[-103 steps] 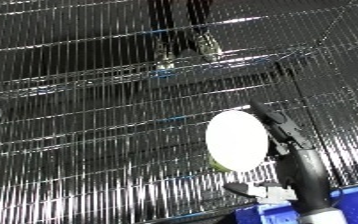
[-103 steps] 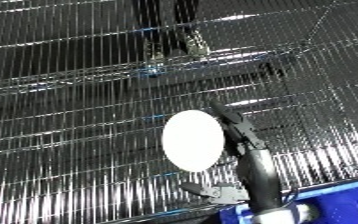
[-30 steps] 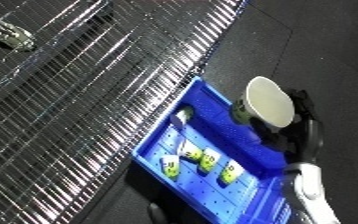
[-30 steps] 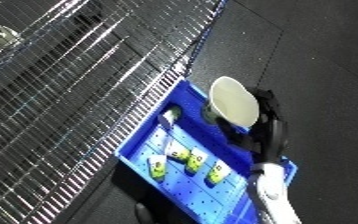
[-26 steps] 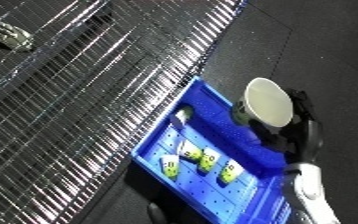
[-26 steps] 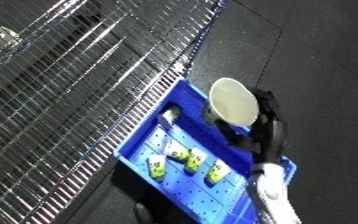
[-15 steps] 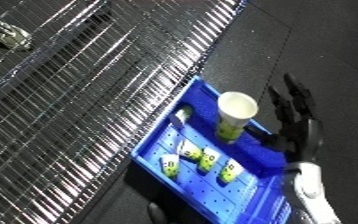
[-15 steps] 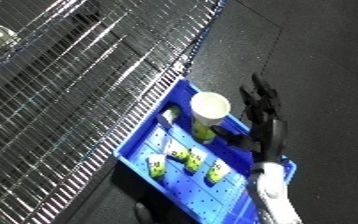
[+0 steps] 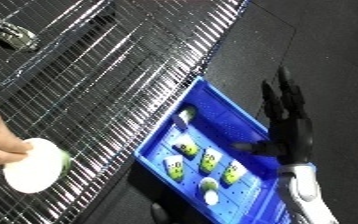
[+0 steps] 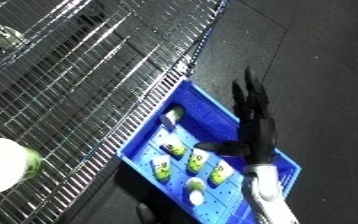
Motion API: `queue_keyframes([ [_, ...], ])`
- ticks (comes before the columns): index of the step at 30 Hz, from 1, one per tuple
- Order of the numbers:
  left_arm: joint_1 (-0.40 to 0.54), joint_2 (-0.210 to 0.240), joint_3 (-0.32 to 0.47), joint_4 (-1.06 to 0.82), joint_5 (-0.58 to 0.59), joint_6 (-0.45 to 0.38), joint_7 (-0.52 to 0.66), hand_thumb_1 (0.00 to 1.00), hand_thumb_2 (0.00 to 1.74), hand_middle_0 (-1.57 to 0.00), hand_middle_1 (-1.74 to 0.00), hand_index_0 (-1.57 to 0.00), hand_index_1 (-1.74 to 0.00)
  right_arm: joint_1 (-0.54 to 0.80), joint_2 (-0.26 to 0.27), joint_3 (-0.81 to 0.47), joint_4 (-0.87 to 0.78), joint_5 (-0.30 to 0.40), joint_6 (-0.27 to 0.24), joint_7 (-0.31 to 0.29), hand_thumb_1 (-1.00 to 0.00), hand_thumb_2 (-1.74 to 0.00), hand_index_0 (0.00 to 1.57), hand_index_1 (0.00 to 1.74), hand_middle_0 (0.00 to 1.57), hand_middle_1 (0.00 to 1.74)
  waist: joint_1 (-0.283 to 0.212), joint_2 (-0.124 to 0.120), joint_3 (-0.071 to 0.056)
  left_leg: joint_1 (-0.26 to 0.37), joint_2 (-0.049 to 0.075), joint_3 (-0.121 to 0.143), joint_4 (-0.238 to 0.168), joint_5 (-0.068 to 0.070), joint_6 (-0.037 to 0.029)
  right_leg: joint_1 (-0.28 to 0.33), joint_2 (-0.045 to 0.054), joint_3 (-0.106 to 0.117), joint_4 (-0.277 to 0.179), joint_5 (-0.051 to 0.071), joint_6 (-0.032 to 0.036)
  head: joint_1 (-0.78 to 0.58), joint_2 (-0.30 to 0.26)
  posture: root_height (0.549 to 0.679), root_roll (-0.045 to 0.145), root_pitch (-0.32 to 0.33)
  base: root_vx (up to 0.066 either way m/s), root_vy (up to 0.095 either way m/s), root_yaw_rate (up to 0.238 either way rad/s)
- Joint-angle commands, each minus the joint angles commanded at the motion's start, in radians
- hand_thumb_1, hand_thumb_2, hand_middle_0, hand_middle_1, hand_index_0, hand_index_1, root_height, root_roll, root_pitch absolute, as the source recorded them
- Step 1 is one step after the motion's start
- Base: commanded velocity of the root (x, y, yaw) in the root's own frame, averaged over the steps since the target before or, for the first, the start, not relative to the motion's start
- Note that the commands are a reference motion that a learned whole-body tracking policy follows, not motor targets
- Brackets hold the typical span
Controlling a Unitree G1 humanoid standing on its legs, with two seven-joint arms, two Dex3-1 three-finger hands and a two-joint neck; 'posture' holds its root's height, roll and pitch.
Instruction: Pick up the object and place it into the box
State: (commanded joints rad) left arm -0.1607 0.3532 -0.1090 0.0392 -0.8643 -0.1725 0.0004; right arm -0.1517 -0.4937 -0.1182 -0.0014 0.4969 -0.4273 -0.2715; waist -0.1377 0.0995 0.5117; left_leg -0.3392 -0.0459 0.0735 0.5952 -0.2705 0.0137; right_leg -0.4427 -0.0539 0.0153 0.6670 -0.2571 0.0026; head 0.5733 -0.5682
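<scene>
Hovering over blue bin [image 9: 246,119], right hand [image 9: 287,131] fingers straight, spread, holding nothing

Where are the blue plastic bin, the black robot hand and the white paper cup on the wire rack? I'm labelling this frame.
Blue plastic bin [image 9: 213,97]: left eye view, far rim.
Black robot hand [image 9: 289,131]: left eye view, palm.
White paper cup [image 9: 31,165]: left eye view, round face.
</scene>
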Motion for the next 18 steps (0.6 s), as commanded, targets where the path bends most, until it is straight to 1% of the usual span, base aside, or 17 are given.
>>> queue_keyframes([
  [2, 0.001, 0.002, 0.001, -0.005, 0.002, 0.006, 0.001, 1.00, 1.74, -1.57, -1.74, -1.57, -1.74, -0.013, 0.006, 0.018, -0.031, -0.018, 0.014, 0.016, 0.00, 0.00, 0.00, 0.00, 0.00, 0.00, 0.010, -0.007, -0.003, -0.001, -0.001, -0.007, 0.001, 0.000, 0.0006, 0.003, -0.0014, -0.005, 0.005, -0.004, -0.0019, -0.061, 0.009, 0.651, 0.098, 0.043, 0.019, -0.042, 0.142],
  [4, 0.001, 0.002, 0.003, -0.007, 0.006, 0.012, 0.000, 1.00, 1.74, -1.57, -1.74, -1.57, -1.74, -0.031, 0.011, 0.038, -0.061, -0.027, 0.034, 0.031, 0.00, 0.00, 0.00, 0.00, 0.00, 0.00, 0.022, -0.013, -0.006, -0.003, -0.001, -0.015, 0.001, 0.003, -0.0001, 0.006, -0.0032, -0.012, 0.011, -0.008, -0.0041, -0.120, 0.010, 0.651, 0.096, 0.040, 0.017, -0.037, 0.150],
  [6, 0.000, 0.001, 0.006, -0.006, 0.008, 0.014, 0.000, 1.00, 1.74, -1.57, -1.74, -1.57, -1.74, -0.049, 0.019, 0.058, -0.089, -0.023, 0.062, 0.064, 0.00, 0.00, 0.00, 0.00, 0.00, 0.00, 0.035, -0.020, -0.011, -0.004, -0.002, -0.026, 0.002, 0.010, -0.0021, 0.011, -0.0052, -0.018, 0.015, -0.012, -0.0065, -0.227, 0.016, 0.651, 0.095, 0.036, 0.035, -0.028, 0.142],
  [8, -0.001, 0.001, 0.010, 0.000, 0.006, 0.012, 0.001, 1.00, 1.74, -1.57, -1.74, -1.57, -1.74, -0.061, 0.028, 0.077, -0.108, -0.016, 0.091, 0.105, 0.00, 0.00, 0.00, 0.00, 0.00, 0.00, 0.049, -0.029, -0.017, -0.006, -0.004, -0.038, 0.004, 0.013, -0.0030, 0.016, -0.0073, -0.025, 0.021, -0.015, -0.0068, -0.308, 0.021, 0.650, 0.092, 0.032, 0.038, -0.035, 0.109],
  [11, -0.009, 0.007, 0.018, 0.013, 0.008, 0.012, 0.001, 1.00, 1.74, -1.57, -1.74, -1.57, -1.74, -0.075, 0.044, 0.110, -0.130, -0.009, 0.122, 0.154, 0.00, 0.00, 0.00, 0.00, 0.00, 0.00, 0.074, -0.051, -0.026, -0.012, -0.003, -0.057, 0.007, 0.011, -0.0009, 0.023, -0.0102, -0.039, 0.027, -0.015, -0.0028, -0.400, 0.019, 0.650, 0.084, 0.030, 0.023, -0.077, 0.111],
  [13, -0.014, 0.011, 0.022, 0.025, 0.013, 0.012, -0.003, 1.00, 1.74, -1.57, -1.74, -1.57, -1.74, -0.083, 0.054, 0.134, -0.137, -0.010, 0.135, 0.181, 0.00, 0.00, 0.00, 0.00, 0.00, 0.00, 0.091, -0.066, -0.032, -0.015, -0.002, -0.068, 0.008, 0.013, 0.0006, 0.029, -0.0100, -0.050, 0.029, -0.014, -0.0003, -0.452, 0.021, 0.650, 0.078, 0.027, 0.025, -0.087, 0.128],
  [16, -0.015, 0.014, 0.023, 0.041, 0.020, 0.010, -0.011, 1.00, 1.74, -1.57, -1.74, -1.57, -1.74, -0.096, 0.063, 0.167, -0.136, -0.031, 0.150, 0.218, 0.00, 0.00, 0.00, 0.00, 0.00, 0.00, 0.115, -0.084, -0.037, -0.018, 0.000, -0.085, 0.011, 0.020, 0.0011, 0.040, -0.0098, -0.064, 0.029, -0.013, 0.0028, -0.497, 0.020, 0.650, 0.070, 0.022, 0.038, -0.076, 0.164],
  [18, -0.016, 0.015, 0.023, 0.045, 0.027, 0.013, -0.014, 1.00, 1.74, -1.57, -1.74, -1.57, -1.74, -0.110, 0.065, 0.185, -0.133, -0.043, 0.159, 0.232, 0.00, 0.00, 0.00, 0.00, 0.00, 0.00, 0.130, -0.094, -0.040, -0.018, 0.002, -0.094, 0.009, 0.025, 0.0002, 0.048, -0.0108, -0.075, 0.028, -0.012, 0.0057, -0.518, 0.018, 0.651, 0.064, 0.018, 0.041, -0.077, 0.196],
])
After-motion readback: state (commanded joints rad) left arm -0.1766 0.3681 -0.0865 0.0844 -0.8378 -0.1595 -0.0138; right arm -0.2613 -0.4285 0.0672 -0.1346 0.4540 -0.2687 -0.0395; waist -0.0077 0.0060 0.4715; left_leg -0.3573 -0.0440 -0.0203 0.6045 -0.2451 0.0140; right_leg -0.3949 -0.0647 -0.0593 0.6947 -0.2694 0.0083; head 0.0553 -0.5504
